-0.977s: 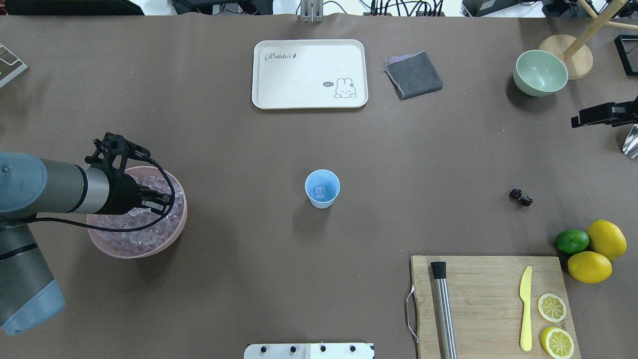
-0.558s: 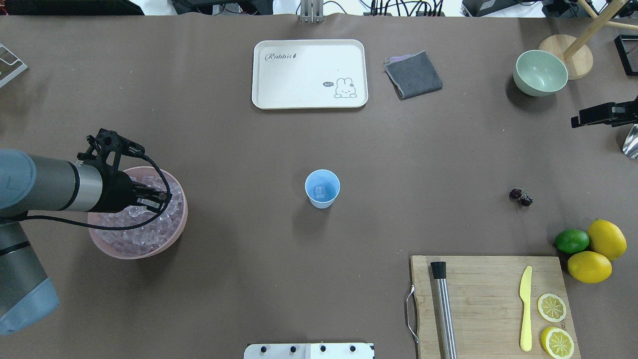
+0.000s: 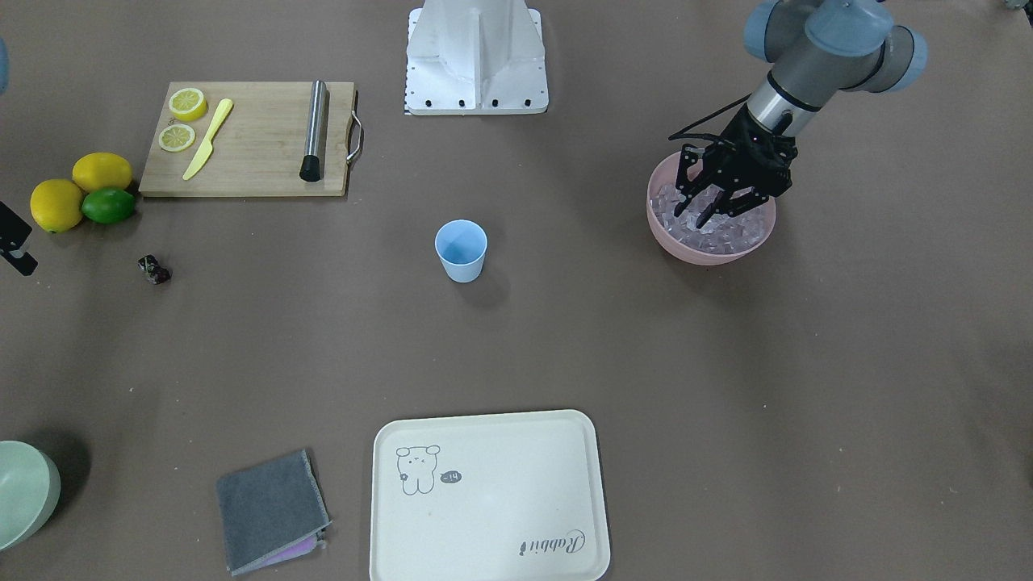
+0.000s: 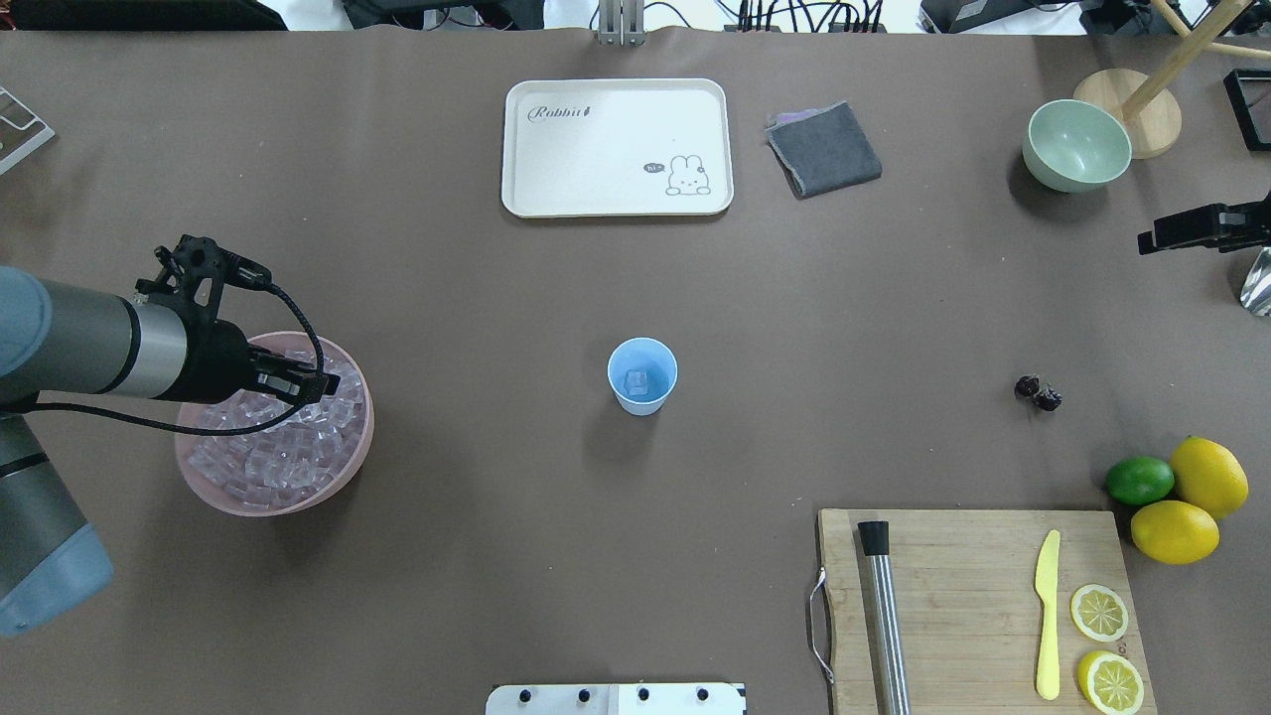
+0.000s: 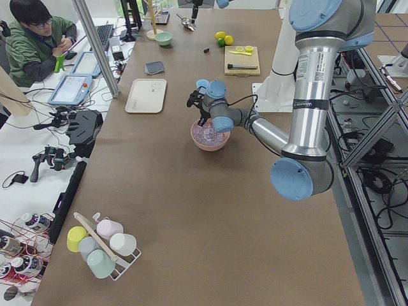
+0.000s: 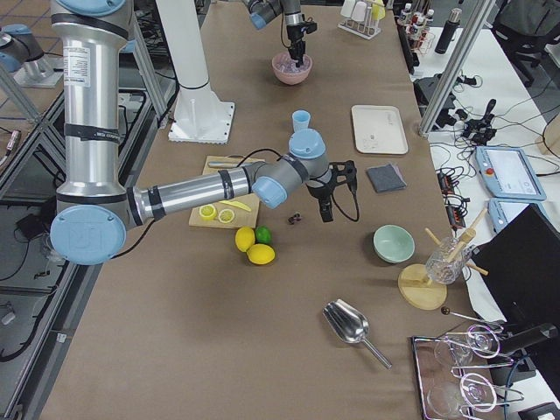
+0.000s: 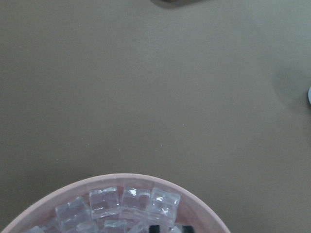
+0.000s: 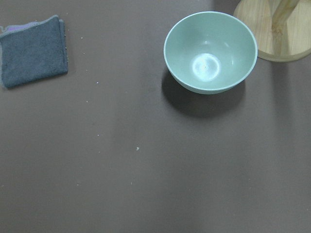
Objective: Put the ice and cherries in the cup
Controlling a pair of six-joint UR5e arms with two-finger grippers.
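The light blue cup [image 4: 642, 375] stands upright mid-table with one ice cube [image 4: 636, 381] inside; it also shows in the front view [image 3: 461, 250]. Many ice cubes [image 4: 268, 457] fill the pink bowl [image 4: 363, 445] at the left. My left gripper [image 4: 320, 385] points down just above the ice [image 3: 726, 234] in the bowl, its fingers apart in the front view [image 3: 698, 214]. Whether a cube sits between them is hidden. The dark cherries [image 4: 1038, 392] lie on the table at the right. My right gripper [image 4: 1147, 241] hovers at the far right edge, beyond the cherries, and its jaws are unclear.
A white rabbit tray [image 4: 616, 129], a grey cloth [image 4: 824, 149] and a pale green bowl [image 4: 1077, 144] lie along the far side. A cutting board [image 4: 973, 596] with a muddler [image 4: 884, 616], a knife and lemon slices sits front right, beside lemons and a lime [image 4: 1140, 480].
My left arm has risen slightly over the pink bowl, its gripper still over the bowl's right part. The right arm, cup and cherries have not moved.
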